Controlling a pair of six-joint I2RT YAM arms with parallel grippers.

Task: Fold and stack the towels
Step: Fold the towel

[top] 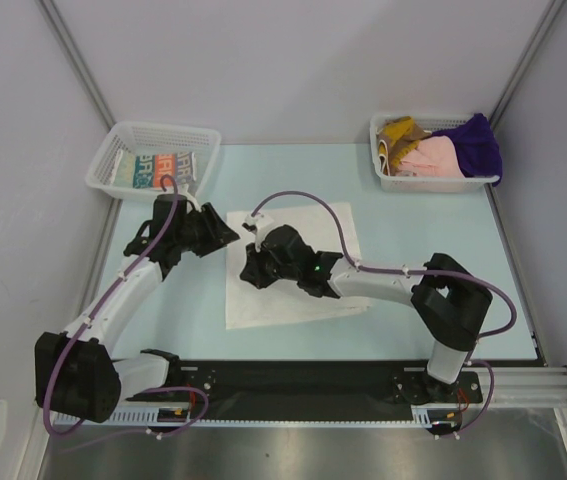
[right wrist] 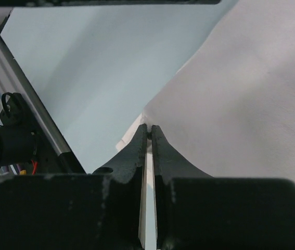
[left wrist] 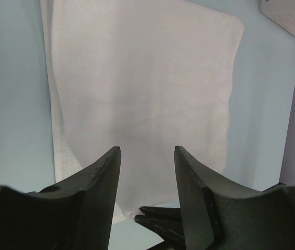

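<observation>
Viewing from top: white towel [top: 298, 270] lies spread flat mid-table [top: 413, 230], already folded, a lower layer showing past the top one's edge.
Top, right gripper [top: 250, 275]: raised over the table, near the towel's left edge.
Top, left gripper [top: 228, 235]: just beside the towel's far-left corner; can't tell from here whether it touches.
Top, left basket [top: 113, 150]: holds one folded print towel [top: 163, 168], so the stack has likely begun.
Top, right basket [top: 433, 182]: mustard towel [top: 399, 132], pink towel [top: 431, 155] and purple towel [top: 475, 142] heaped in it, unfolded.
Left wrist, jaws: spread apart, nothing between them.
Left wrist, towel: stretches away beyond the tips, smooth, with table showing on both sides.
Right wrist, jaws: pressed together at the towel's edge with a thin white sliver in the gap, so it looks like a pinch on the white towel's hem.
Right wrist, towel: runs off to the right of the fingers, bare table to the left.
Step in hand: judged as drawing the top layer's corner toward the near-left to straighten the folded towel.
Doing it well, pull: draw the corner out gently until the top layer lies smooth, and match the edges.
Risk: a one-sided pull would drag or skew the cloth, and a thin hem pinch may slip.
</observation>
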